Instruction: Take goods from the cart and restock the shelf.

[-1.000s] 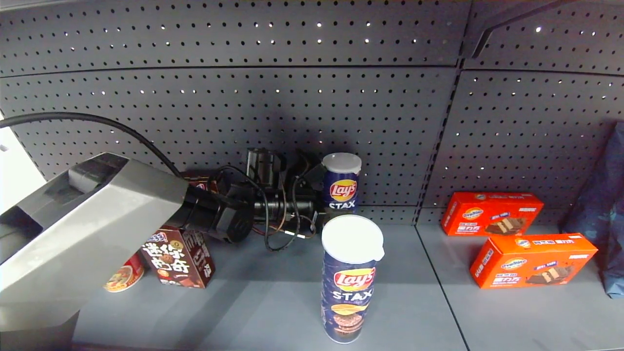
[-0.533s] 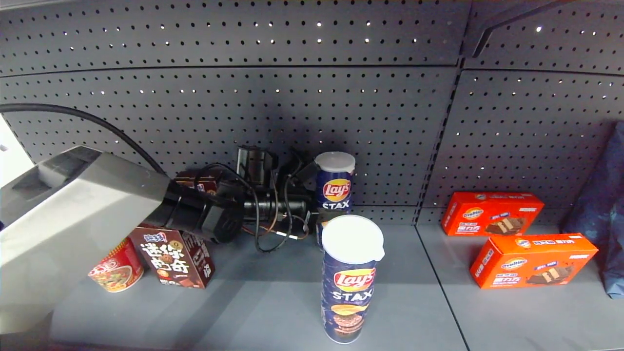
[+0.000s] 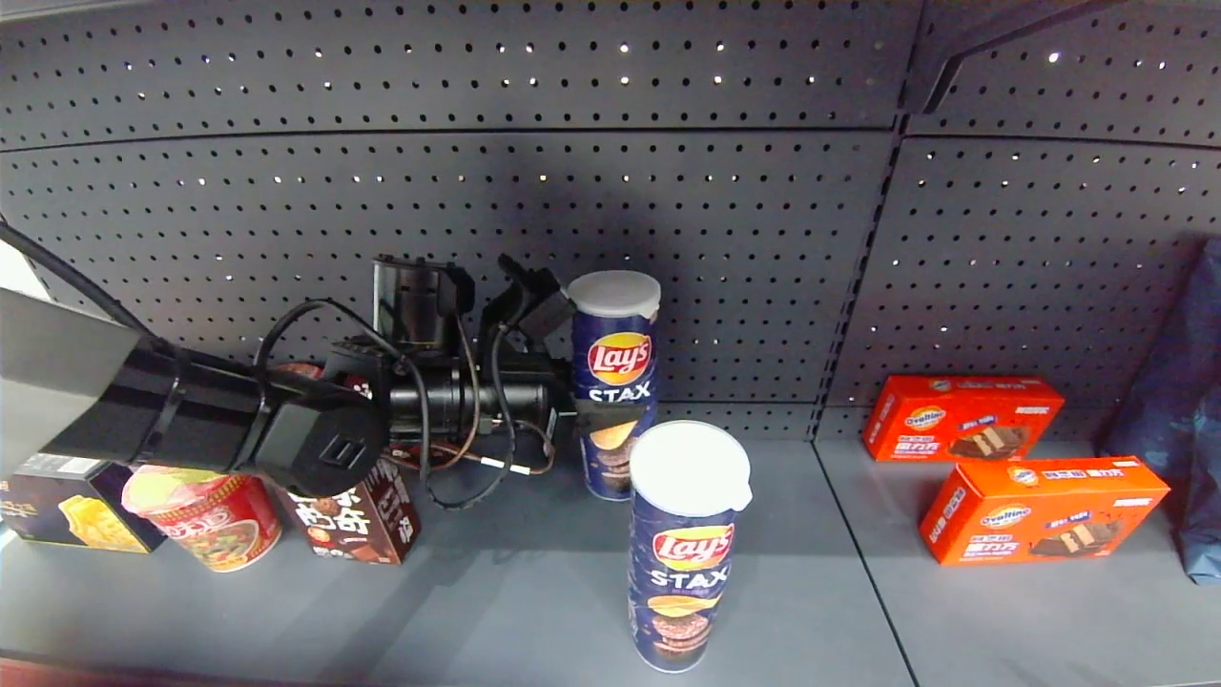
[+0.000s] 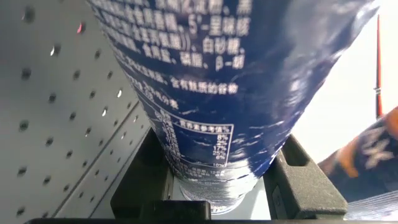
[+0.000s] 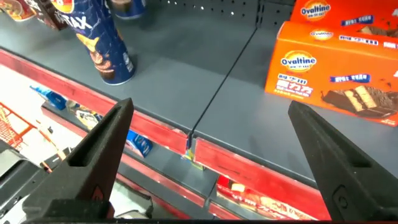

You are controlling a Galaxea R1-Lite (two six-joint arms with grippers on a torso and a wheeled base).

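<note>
My left gripper point(image 3: 603, 412) is shut on a blue chip can point(image 3: 615, 367) with a white lid, holding it upright near the pegboard at the back of the grey shelf point(image 3: 534, 592). In the left wrist view the can point(image 4: 211, 93) sits between both black fingers point(image 4: 305, 183). A second, identical can point(image 3: 687, 544) stands free at the shelf's front, just right of the held one. My right gripper point(image 5: 217, 155) hangs open outside the shelf's red front edge point(image 5: 149, 134), with nothing between its fingers; that view shows the front can point(image 5: 102, 43).
Under and behind the arm stand a cup of noodles point(image 3: 205, 515), a brown snack box point(image 3: 358, 515) and a dark box point(image 3: 67, 510). Two orange boxes point(image 3: 963, 415) point(image 3: 1040, 506) lie on the right section, with a blue bag point(image 3: 1183, 420) at the far right.
My left arm has swung to the left with the can in its grip, carrying it left along the back wall and a little higher. The front can has stayed put.
</note>
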